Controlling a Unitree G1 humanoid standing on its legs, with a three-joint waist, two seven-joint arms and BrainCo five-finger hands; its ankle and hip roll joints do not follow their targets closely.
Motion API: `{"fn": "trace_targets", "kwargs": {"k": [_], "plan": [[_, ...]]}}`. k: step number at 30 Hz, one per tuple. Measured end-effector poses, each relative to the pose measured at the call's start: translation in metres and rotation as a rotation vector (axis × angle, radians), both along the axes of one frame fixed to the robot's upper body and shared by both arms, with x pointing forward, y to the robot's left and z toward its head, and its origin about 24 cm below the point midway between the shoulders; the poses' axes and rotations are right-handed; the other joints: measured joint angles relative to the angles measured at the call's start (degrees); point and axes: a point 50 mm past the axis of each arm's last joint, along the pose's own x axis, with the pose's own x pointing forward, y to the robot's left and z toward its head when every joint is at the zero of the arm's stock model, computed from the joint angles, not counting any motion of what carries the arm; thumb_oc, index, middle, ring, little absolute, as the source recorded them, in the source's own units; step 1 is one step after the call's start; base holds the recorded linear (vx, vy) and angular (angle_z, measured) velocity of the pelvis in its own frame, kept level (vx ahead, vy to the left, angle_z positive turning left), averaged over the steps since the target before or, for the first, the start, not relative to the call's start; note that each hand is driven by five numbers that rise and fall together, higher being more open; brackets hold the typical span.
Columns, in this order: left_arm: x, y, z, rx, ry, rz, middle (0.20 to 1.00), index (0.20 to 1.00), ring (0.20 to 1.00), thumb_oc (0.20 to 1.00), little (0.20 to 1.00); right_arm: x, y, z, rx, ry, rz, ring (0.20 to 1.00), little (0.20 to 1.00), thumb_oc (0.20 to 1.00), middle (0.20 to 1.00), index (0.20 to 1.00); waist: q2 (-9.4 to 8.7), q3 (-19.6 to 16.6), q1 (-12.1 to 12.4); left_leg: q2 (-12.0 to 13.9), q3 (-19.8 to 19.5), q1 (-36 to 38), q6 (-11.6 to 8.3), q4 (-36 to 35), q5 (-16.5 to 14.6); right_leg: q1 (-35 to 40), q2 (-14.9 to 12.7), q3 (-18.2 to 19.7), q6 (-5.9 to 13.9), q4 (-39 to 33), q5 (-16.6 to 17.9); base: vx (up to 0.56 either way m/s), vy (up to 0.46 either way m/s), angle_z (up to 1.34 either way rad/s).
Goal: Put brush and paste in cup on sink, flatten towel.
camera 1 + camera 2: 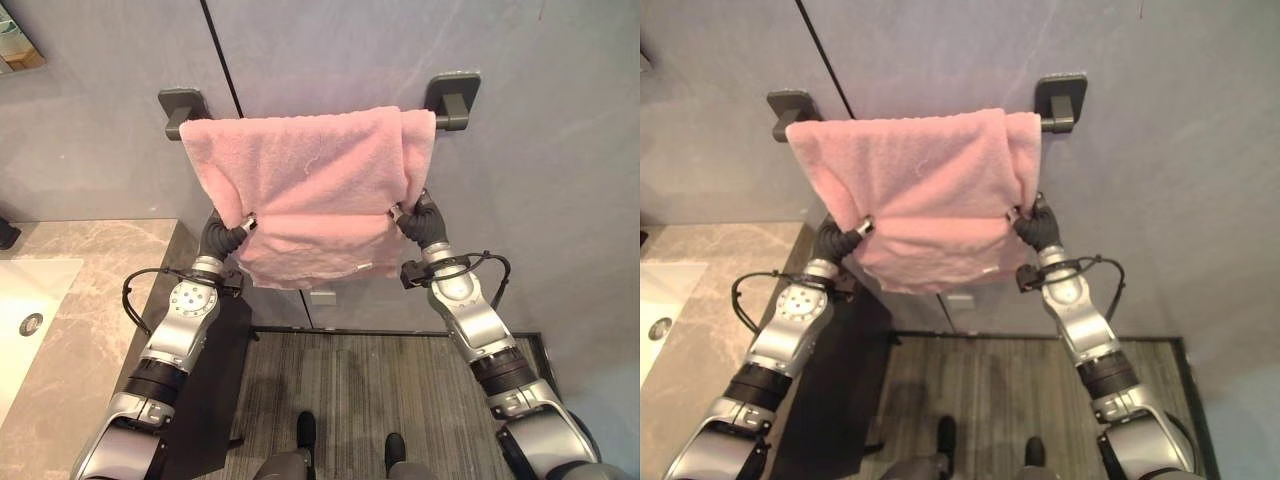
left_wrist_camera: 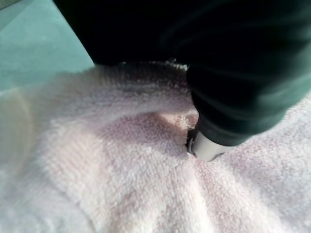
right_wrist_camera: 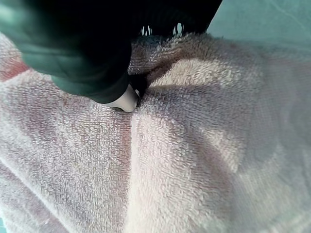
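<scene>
The pink towel [image 1: 310,190] hangs over a dark towel rail, held by the left bracket [image 1: 183,110] and the right bracket [image 1: 452,98] on the grey wall [image 1: 550,150], in the upper centre of the left eye view. The towel is not flat: its front layer is bunched and folded, with a lower flap sagging at centre and a doubled-over strip at its right edge.

The left hand [image 1: 232,232] meets the towel at its lower left edge, at centre-left of the frame. The right hand [image 1: 418,218] meets it at the lower right edge, at centre-right. Both hands are pressed into the cloth. In the left wrist view, a silver thumb [image 2: 206,145] is pushed into a crease of the terry cloth, with the fabric gathered around it. In the right wrist view, a silver thumb [image 3: 125,101] is likewise buried in a fold. Each hand appears to pinch the towel between thumb and fingers; the fingers themselves lie behind the cloth.

A marble countertop [image 1: 100,300] occupies the lower left of the frame, with a white sink basin [image 1: 25,300] and its drain [image 1: 31,323] at the far left edge. A dark vertical seam [image 1: 222,55] runs down the wall behind the towel. Grey striped flooring [image 1: 380,390] fills the lower centre.
</scene>
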Motion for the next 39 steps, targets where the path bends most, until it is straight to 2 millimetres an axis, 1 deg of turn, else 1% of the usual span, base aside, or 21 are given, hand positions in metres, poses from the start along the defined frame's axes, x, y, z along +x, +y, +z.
{"fn": "trace_targets", "kwargs": {"k": [8,9,10,12,13,14,17,22,26,29,31,34,36,37,39], "plan": [[0.0,0.0,0.0,0.026,-0.005,0.01,0.2,0.2,0.2,0.2,0.2,0.0,0.0,0.0,0.001,0.001,-0.002,0.2,0.2,0.2,0.2,0.2,-0.01,0.0,-0.01,0.0,0.01,0.04,0.0,0.0,0.0,0.04,-0.01,0.01,0.0,0.0,0.0,0.0,0.0,0.0],[0.0,0.0,0.0,0.027,-0.006,0.01,0.316,0.316,0.316,0.316,0.316,0.0,0.0,0.0,0.001,0.001,-0.002,0.2,0.2,0.2,0.2,0.2,-0.01,0.0,-0.02,0.0,0.01,0.04,0.0,0.0,0.0,0.04,-0.01,0.01,0.0,0.0,0.0,0.0,0.0,0.0],[0.0,0.001,0.0,0.027,-0.006,0.012,1.0,1.0,1.0,1.0,1.0,0.0,0.0,0.0,0.001,0.001,-0.002,0.2,0.2,0.2,0.2,0.2,-0.01,0.0,-0.01,0.0,0.01,0.04,0.0,0.0,0.0,0.04,-0.01,0.01,0.0,0.0,0.0,0.0,0.0,0.0],[-0.001,0.004,0.0,0.024,-0.009,0.03,1.0,1.0,1.0,1.0,1.0,0.0,-0.002,0.0,0.005,0.0,-0.01,0.2,0.2,0.2,0.2,0.2,-0.01,0.0,-0.03,0.0,0.0,0.04,0.0,0.0,0.0,0.04,0.0,0.01,0.0,0.0,0.0,0.0,0.0,0.0],[-0.002,0.007,0.0,0.022,-0.009,0.041,1.0,1.0,1.0,1.0,1.0,0.0,-0.004,0.0,0.009,-0.001,-0.018,0.63,0.63,0.63,0.63,0.63,-0.01,0.0,-0.03,0.01,0.01,0.04,0.0,0.0,0.0,0.03,-0.01,0.01,0.0,0.0,0.0,0.0,0.0,0.0],[-0.003,0.013,-0.001,0.012,-0.009,0.069,1.0,1.0,1.0,1.0,1.0,0.0,-0.007,0.0,0.013,-0.002,-0.031,1.0,1.0,1.0,1.0,1.0,-0.01,-0.01,-0.07,0.0,0.02,0.04,0.01,0.0,0.0,0.03,-0.02,0.01,0.0,0.0,0.0,0.0,0.0,0.0],[-0.006,0.021,-0.004,0.0,-0.006,0.11,1.0,1.0,1.0,1.0,1.0,-0.001,-0.011,0.0,0.022,-0.004,-0.057,1.0,1.0,1.0,1.0,1.0,-0.01,-0.01,-0.06,0.01,0.01,0.04,0.0,0.0,0.0,0.04,-0.01,0.01,0.0,0.0,0.0,0.0,0.0,0.0],[-0.006,0.022,-0.004,0.0,-0.007,0.122,1.0,1.0,1.0,1.0,1.0,-0.001,-0.012,-0.002,0.021,0.002,-0.059,1.0,1.0,1.0,1.0,1.0,-0.04,-0.02,-0.03,0.0,0.01,0.05,0.01,0.0,0.0,0.04,-0.03,0.02,0.0,0.0,0.0,0.0,0.0,0.0],[-0.007,0.023,-0.004,0.035,-0.012,0.131,1.0,1.0,1.0,1.0,1.0,-0.002,-0.013,-0.003,0.021,0.004,-0.06,1.0,1.0,1.0,1.0,1.0,-0.04,-0.03,-0.04,0.0,0.03,0.05,0.01,-0.01,-0.01,0.04,-0.03,0.03,0.0,0.0,0.0,0.0,0.0,0.0],[-0.009,0.026,-0.008,0.033,-0.001,0.147,1.0,1.0,1.0,1.0,1.0,-0.002,-0.013,-0.003,0.021,0.005,-0.06,1.0,1.0,1.0,1.0,1.0,-0.04,-0.03,-0.04,0.01,0.03,0.06,0.01,-0.01,-0.01,0.04,-0.04,0.04,0.0,0.0,0.0,0.0,0.0,0.0],[-0.013,0.029,-0.016,0.037,0.025,0.155,1.0,1.0,1.0,1.0,1.0,-0.004,-0.015,-0.01,0.021,0.025,-0.068,1.0,1.0,1.0,1.0,1.0,-0.04,-0.03,0.0,0.01,0.02,0.05,0.01,-0.01,-0.01,0.03,-0.04,0.06,-0.01,0.0,0.0,0.0,0.0,0.0],[-0.016,0.031,-0.019,0.054,0.03,0.167,1.0,1.0,1.0,1.0,1.0,-0.007,-0.019,-0.016,0.023,0.045,-0.081,1.0,1.0,1.0,1.0,1.0,-0.04,-0.03,-0.03,0.02,0.06,0.07,0.01,-0.01,-0.02,0.03,-0.05,0.07,0.0,0.0,-0.01,0.0,0.0,0.0],[-0.019,0.036,-0.023,0.042,0.041,0.194,1.0,1.0,1.0,1.0,1.0,-0.01,-0.026,-0.021,0.029,0.06,-0.106,1.0,1.0,1.0,1.0,1.0,-0.06,-0.04,-0.09,0.03,0.1,0.11,0.01,-0.01,-0.02,0.04,-0.04,0.1,0.0,0.0,-0.01,0.0,0.0,0.0],[-0.025,0.039,-0.032,0.006,0.061,0.23,1.0,1.0,1.0,1.0,1.0,-0.013,-0.035,-0.028,0.037,0.078,-0.141,1.0,1.0,1.0,1.0,1.0,-0.09,-0.08,-0.09,0.02,0.14,0.16,0.01,0.0,-0.02,0.06,-0.05,0.11,0.02,0.0,-0.03,0.0,0.0,0.0],[-0.035,0.042,-0.047,-0.042,0.106,0.263,1.0,1.0,1.0,1.0,1.0,-0.018,-0.044,-0.035,0.038,0.104,-0.179,1.0,1.0,1.0,1.0,1.0,-0.08,-0.09,-0.14,0.0,0.16,0.31,0.07,0.0,-0.06,0.2,-0.07,0.12,0.02,0.01,-0.07,0.0,0.0,0.0]]}}
